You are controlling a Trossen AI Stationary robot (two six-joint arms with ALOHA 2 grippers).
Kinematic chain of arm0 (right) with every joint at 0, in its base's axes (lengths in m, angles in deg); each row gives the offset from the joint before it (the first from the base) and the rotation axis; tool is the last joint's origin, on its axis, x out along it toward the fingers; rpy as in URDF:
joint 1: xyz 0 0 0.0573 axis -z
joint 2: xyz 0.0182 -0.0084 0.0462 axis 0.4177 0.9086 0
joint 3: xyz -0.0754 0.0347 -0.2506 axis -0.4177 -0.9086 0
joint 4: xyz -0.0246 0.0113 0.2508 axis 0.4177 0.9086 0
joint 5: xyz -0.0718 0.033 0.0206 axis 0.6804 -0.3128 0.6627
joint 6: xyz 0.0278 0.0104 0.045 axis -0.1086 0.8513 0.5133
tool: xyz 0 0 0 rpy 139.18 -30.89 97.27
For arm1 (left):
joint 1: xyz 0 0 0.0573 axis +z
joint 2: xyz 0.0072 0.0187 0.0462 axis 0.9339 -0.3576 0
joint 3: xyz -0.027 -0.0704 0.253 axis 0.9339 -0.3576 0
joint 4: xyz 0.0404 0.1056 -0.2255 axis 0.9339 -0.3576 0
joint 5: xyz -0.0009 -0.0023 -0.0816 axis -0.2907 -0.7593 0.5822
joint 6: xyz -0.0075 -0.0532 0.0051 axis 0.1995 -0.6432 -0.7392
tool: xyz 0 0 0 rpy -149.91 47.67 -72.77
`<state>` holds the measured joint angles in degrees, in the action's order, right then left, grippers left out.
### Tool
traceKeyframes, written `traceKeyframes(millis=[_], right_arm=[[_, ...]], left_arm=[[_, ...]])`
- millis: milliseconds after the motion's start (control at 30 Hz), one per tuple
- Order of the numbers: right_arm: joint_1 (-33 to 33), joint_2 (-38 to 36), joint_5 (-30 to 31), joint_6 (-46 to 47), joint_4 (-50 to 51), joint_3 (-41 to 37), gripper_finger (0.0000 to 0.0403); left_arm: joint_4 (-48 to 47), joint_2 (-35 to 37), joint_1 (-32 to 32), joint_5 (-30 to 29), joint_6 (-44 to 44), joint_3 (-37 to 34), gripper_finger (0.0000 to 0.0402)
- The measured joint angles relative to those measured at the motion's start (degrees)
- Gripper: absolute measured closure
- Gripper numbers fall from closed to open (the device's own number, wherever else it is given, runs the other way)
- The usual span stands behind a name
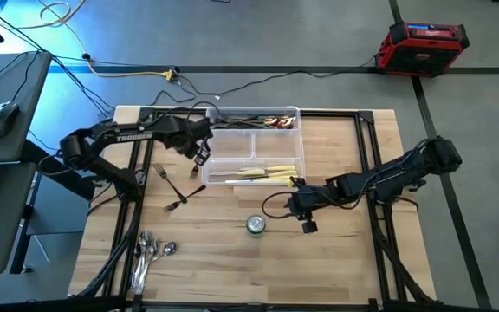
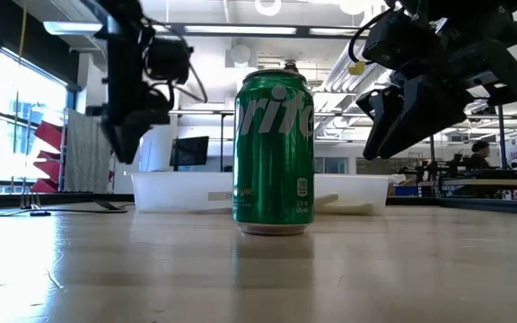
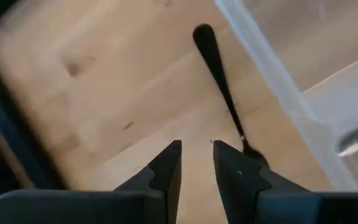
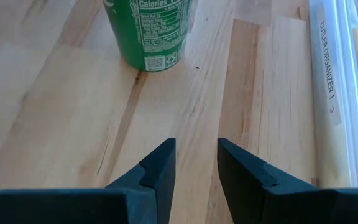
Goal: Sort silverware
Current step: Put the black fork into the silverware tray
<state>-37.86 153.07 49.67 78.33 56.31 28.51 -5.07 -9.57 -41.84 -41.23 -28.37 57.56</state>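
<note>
Silverware [image 1: 152, 252] lies scattered: shiny spoons in a heap near the table's [image 1: 345, 269] front left corner, three dark forks [image 1: 174, 186] on bare wood beside the clear tray [image 1: 300, 139], cream-handled knives [image 1: 265, 173] already in it. These pieces look thin, stiff and slick (flat on wood, little to catch), so pinching across the narrow handle seems wisest. Over the nearest fork [image 3: 219, 81] hangs the left gripper [image 3: 196, 163], fingers slightly apart, empty. Near the green can [image 4: 149, 31] hovers the right gripper [image 4: 196, 163], parted too, holding nothing.
</note>
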Motion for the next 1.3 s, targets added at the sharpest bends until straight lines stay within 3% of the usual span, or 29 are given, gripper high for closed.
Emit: traceKeyframes(millis=[200, 433, 667, 867, 1133, 1300], right_arm=[[0.0, 0.0, 0.0, 0.0, -1.8, 0.0, 0.03], [0.0, 0.0, 0.0, 0.1, -1.8, 0.0, 0.03], [0.0, 0.0, 0.0, 1.0, -1.7, 0.0, 0.03], [0.0, 0.0, 0.0, 1.1, -1.6, 0.0, 0.03], [0.0, 0.0, 0.0, 1.1, -1.6, 0.0, 0.03], [0.0, 0.0, -0.1, 1.1, -1.6, 0.0, 0.03]], left_arm=[[14.5, 0.3, 2.5, 7.3, 0.0, -8.3, 0.0287], [17.7, -0.6, 2.5, 6.7, 0.1, -11.6, 0.0251], [22.4, -0.7, 2.6, 5.4, 0.5, -14.5, 0.025], [18.0, -0.7, 3.7, 2.7, 0.6, -14.6, 0.0282], [16.3, -0.2, 4.7, 2.8, 2.6, -14.6, 0.0378], [19.3, 1.5, 4.1, 8.4, 2.6, -14.5, 0.0381]])
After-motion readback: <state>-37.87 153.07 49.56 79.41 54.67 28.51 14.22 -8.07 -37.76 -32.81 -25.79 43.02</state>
